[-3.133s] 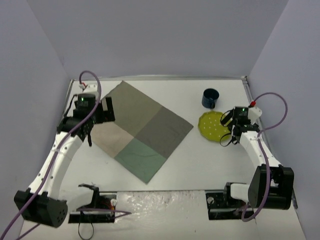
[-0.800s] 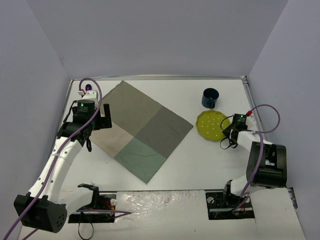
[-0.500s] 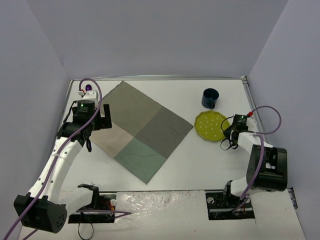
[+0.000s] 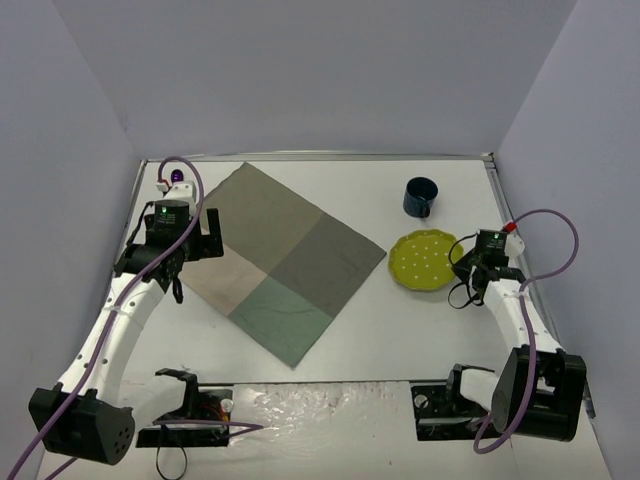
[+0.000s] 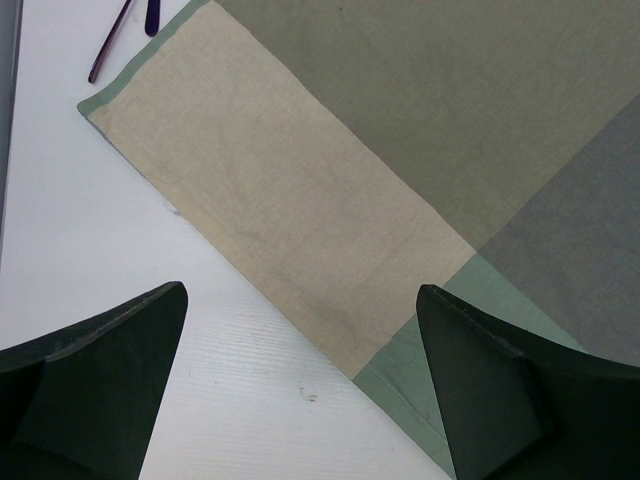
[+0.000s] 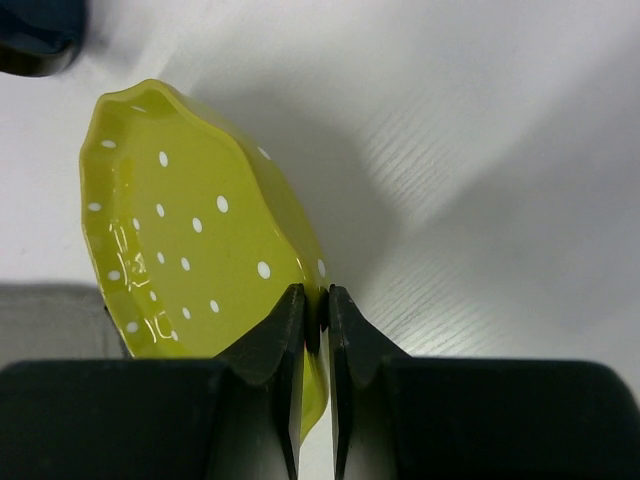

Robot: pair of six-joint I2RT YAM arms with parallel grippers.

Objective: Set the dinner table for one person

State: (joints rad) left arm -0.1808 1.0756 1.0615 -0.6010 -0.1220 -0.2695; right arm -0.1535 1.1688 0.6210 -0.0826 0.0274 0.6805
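Observation:
A yellow-green plate with white dots (image 4: 420, 262) lies on the right of the white dinner table (image 4: 400, 320). My right gripper (image 4: 462, 263) is shut on its right rim. In the right wrist view both fingers pinch the rim of the plate (image 6: 190, 230) at my right gripper (image 6: 315, 297), and the plate is tilted above its shadow. A dark blue mug (image 4: 421, 196) stands behind it. My left gripper (image 4: 203, 238) hovers open over the left edge of the patchwork cloth (image 4: 275, 255). The left wrist view shows the left gripper (image 5: 300, 295) with nothing between its jaws, above the cloth (image 5: 300, 200).
Purple utensils (image 5: 110, 55) lie past the cloth's far-left corner, close to the table's left rim. The mug (image 6: 40, 35) is near the plate's far edge. Grey walls close in the table on three sides. Both arm bases stand at the near edge.
My right gripper has shut on the plate's rim, and the plate has shifted slightly toward the near side. The right arm's elbow swung outward. The left arm has stayed still.

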